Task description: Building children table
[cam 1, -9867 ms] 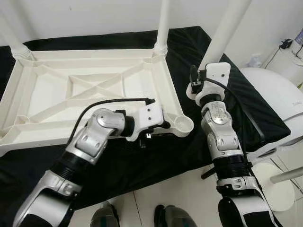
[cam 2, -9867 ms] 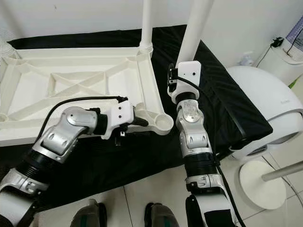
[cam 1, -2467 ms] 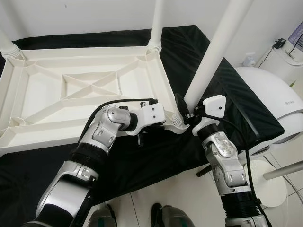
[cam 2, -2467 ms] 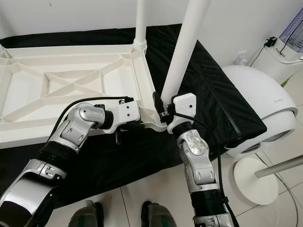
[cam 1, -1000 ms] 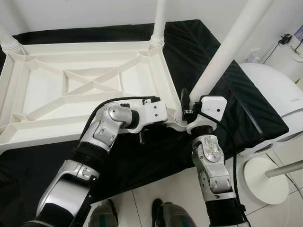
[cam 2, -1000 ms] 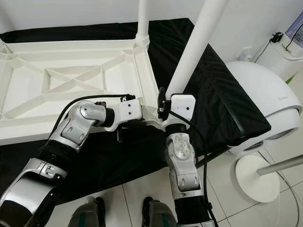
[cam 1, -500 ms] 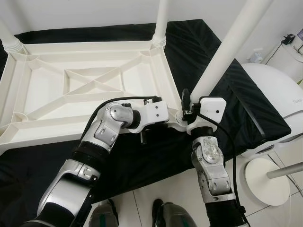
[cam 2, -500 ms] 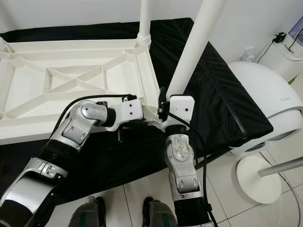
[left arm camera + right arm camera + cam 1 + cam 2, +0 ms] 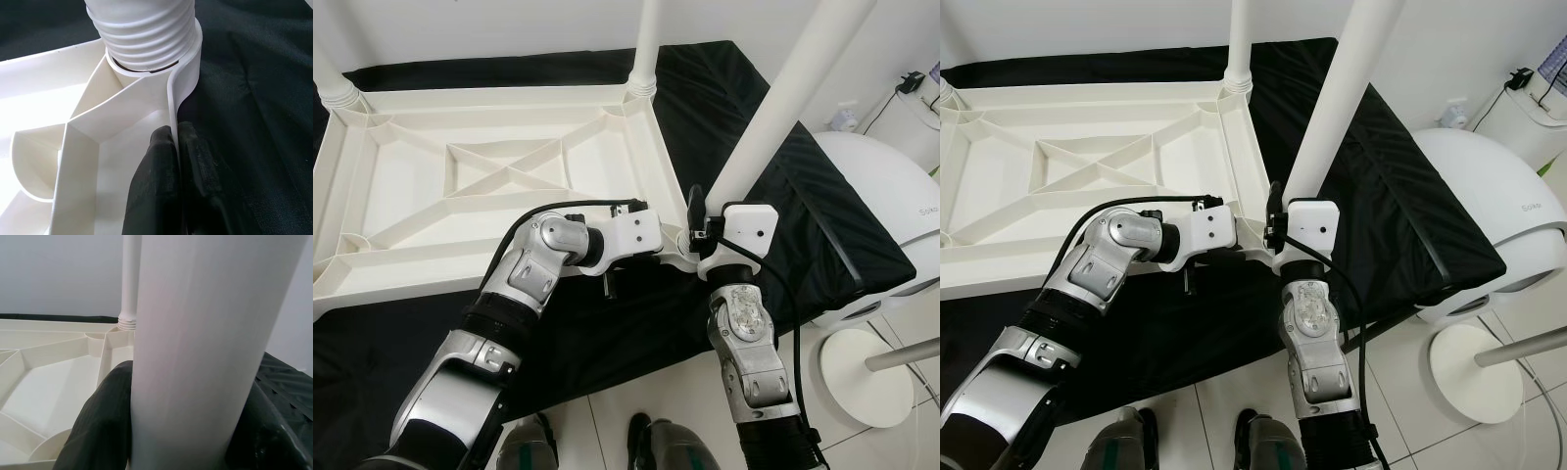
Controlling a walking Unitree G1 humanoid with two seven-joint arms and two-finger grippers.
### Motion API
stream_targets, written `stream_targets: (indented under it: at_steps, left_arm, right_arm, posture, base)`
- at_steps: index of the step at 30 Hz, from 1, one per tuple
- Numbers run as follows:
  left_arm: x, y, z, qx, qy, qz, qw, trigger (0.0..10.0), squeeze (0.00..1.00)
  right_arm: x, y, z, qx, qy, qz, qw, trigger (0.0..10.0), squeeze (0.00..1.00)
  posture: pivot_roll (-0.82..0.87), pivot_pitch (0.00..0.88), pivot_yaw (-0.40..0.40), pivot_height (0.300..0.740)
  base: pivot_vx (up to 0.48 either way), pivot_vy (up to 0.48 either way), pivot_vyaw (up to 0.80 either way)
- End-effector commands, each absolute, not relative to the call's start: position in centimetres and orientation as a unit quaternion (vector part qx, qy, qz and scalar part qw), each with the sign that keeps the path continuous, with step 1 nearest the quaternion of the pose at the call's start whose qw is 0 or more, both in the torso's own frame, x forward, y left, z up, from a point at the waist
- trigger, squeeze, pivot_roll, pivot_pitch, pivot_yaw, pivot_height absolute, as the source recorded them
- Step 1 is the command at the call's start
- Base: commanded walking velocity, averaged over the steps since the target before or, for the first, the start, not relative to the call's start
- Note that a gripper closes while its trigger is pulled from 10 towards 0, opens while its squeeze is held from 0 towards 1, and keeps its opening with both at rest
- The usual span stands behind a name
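Observation:
The white plastic table top (image 9: 460,211) lies upside down on a black cloth. My left gripper (image 9: 664,257) is shut on its near rim, right beside the near right corner; in the left wrist view its fingers (image 9: 161,166) pinch the thin rim under the threaded leg end (image 9: 146,29) seated in the corner socket. A long white leg (image 9: 773,108) stands tilted in that socket, with my right gripper (image 9: 700,211) shut around its lower end; the black fingers (image 9: 105,421) sit on both sides of the leg (image 9: 205,347). Two other legs (image 9: 646,49) (image 9: 333,83) stand in the far corners.
The black cloth-covered surface (image 9: 783,206) ends just right of my right arm. Beyond it stand a white rounded appliance (image 9: 876,196) and a round white base (image 9: 862,377) on the tiled floor. My feet (image 9: 656,450) are at the near edge.
Over the last ten seconds my right gripper brought the leg down and its foot went into the near right corner socket. In the last second only the camera shifted slightly.

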State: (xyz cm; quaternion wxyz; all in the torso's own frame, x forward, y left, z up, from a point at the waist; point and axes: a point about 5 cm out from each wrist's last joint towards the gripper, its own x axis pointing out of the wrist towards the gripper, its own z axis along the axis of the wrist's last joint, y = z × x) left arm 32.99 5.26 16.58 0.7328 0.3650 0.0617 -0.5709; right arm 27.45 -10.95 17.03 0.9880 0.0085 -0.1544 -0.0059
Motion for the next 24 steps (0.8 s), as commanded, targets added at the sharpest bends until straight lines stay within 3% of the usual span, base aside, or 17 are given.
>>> stream_targets:
  at_steps: [1, 24]
  left_arm:
    - [34.3, 7.2, 15.2, 0.386, 0.07, -0.46, 0.796, 10.0, 0.0]
    - [34.1, 7.2, 15.2, 0.387, 0.071, -0.464, 0.794, 10.0, 0.0]
  right_arm:
    - [27.2, -12.7, 13.7, -0.005, -0.075, -0.055, 0.996, 10.0, 0.0]
    - [27.0, -14.0, 13.0, 0.0, -0.059, -0.072, 0.996, 10.0, 0.0]
  posture:
    - [-0.01, 0.144, -0.052, 0.74]
    - [-0.01, 0.156, -0.045, 0.74]
  base:
    - [0.0, 0.0, 0.0]
    - [0.0, 0.0, 0.0]
